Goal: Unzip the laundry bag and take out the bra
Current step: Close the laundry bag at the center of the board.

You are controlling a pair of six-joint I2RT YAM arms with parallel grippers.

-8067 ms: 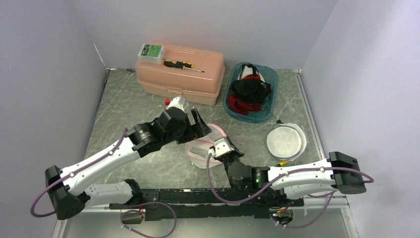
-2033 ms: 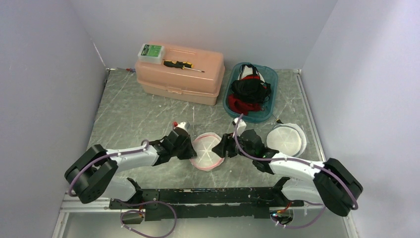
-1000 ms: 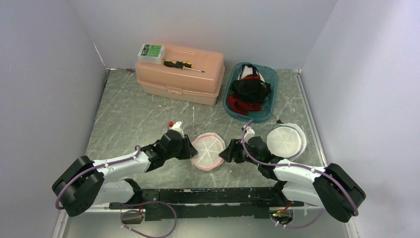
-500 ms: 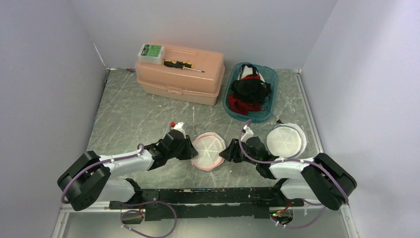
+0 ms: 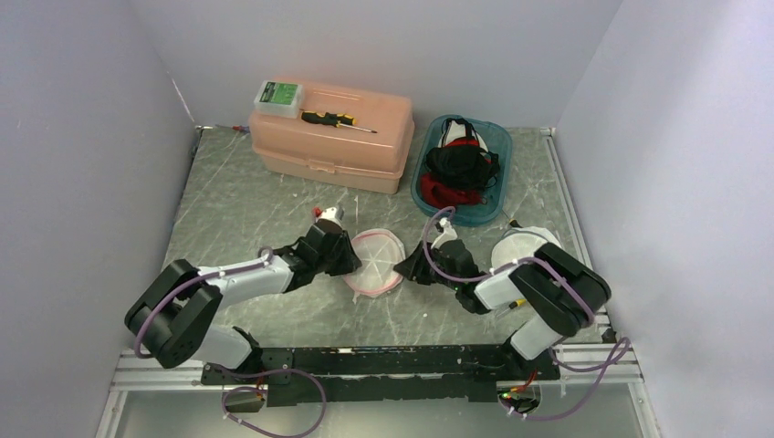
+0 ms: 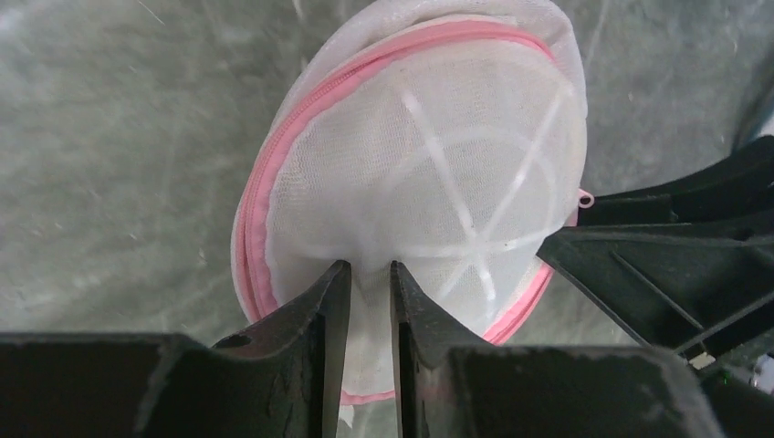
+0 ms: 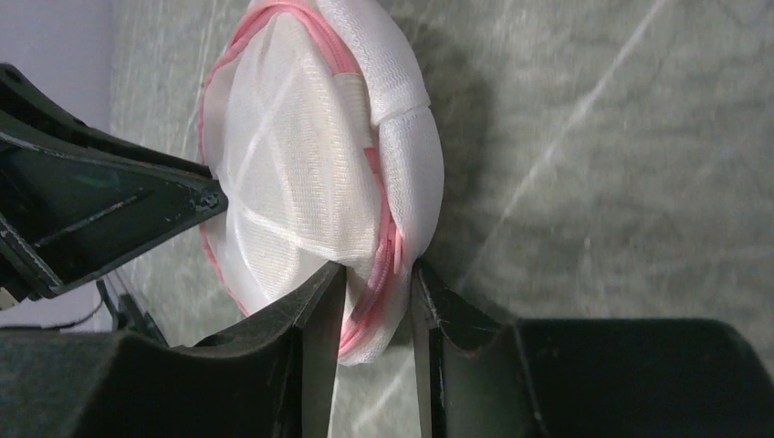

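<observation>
Pink-zippered round white mesh laundry bag (image 5: 372,272) stands tilted on the grey table between both claws, well apart from the salmon plastic toolbox (image 5: 330,137) and the teal tub (image 5: 427,203) of black and red garments. Only the wrist views show the jaws up close: the left gripper (image 6: 365,283), nearly closed, is over the mesh, and the right gripper (image 7: 374,292), narrowly parted, straddles the zipper rim. I cannot tell what the bag contains.

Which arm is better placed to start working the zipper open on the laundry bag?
Right arm. Its jaws straddle the laundry bag's rim right on the pink zipper, and the zipper pull sits beside them. The left arm's jaws are over the mesh near the bag's edge, so it seems suited to anchoring.
</observation>
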